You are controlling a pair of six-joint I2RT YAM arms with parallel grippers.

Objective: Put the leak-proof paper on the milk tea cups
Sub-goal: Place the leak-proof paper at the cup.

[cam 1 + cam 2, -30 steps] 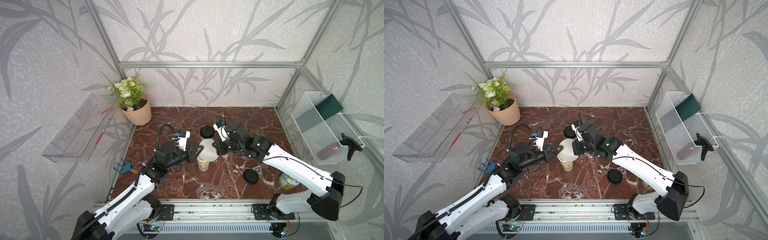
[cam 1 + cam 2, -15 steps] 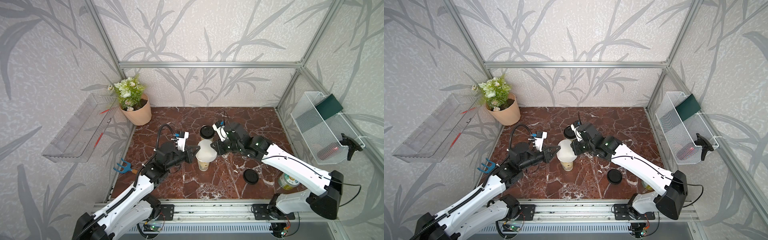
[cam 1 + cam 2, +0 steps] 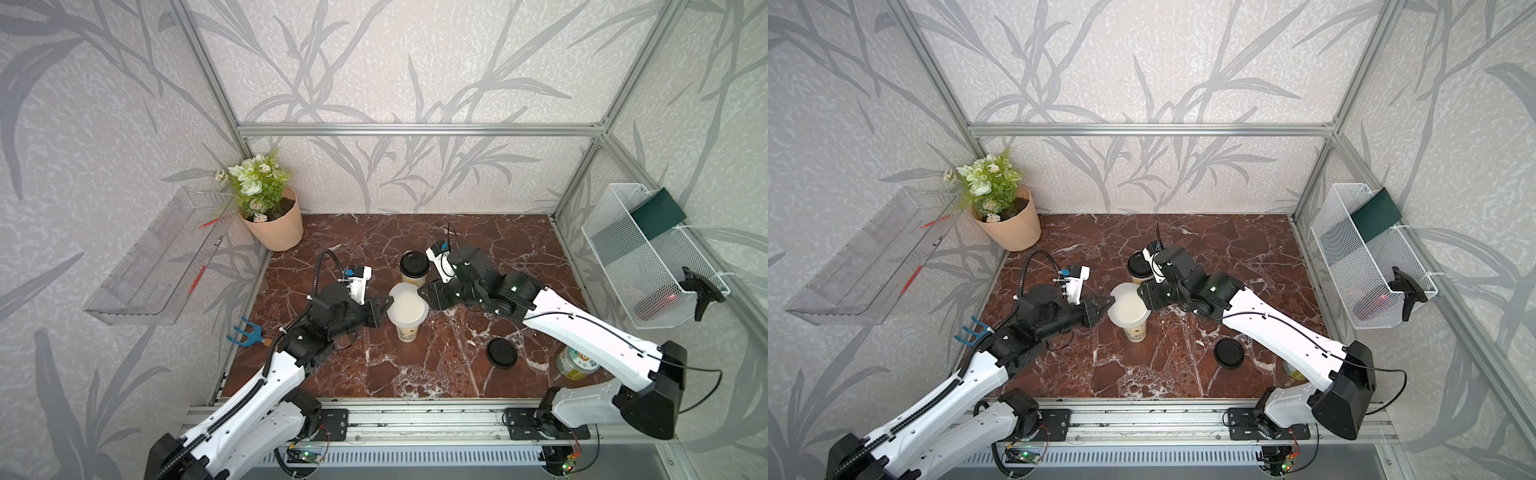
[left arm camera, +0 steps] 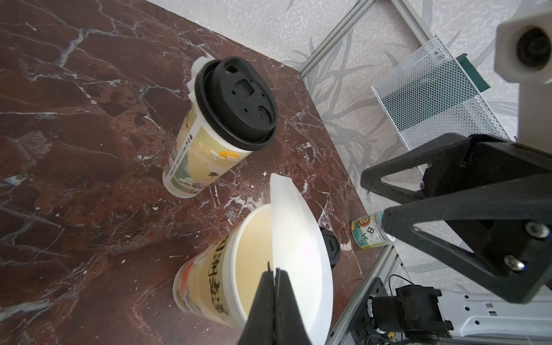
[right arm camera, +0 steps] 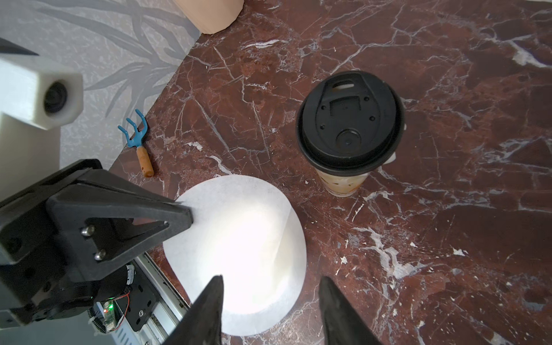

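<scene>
— Red marble desk (image 3: 374, 374) inside a papered frame. Where's the paper?

— Disc (image 3: 408, 302) sits over the open cup (image 3: 407, 332) mid-desk, but not flat. The left wrist view shows it tilted, with part of the cup's mouth uncovered beside it.

— Who has it?

— Left jaws, clenched on the edge nearest their arm. Right jaws stand apart at the opposite edge, holding nothing. One tip overlaps the disc in the right wrist view, but I cannot tell whether it touches.

— So the disc lies between them?

— Yes, and only the left grips it. It's round, so what matters is the tilt, not any axis. I'd judge the held edge must drop level onto the rim before it's let go.

— Other cup?

— Second cup (image 4: 206, 155) stands upright just behind, with a black lid (image 3: 414, 264) on and a sliver of white peeking out beneath it. Spare lid (image 3: 502, 353) lies well apart.
</scene>
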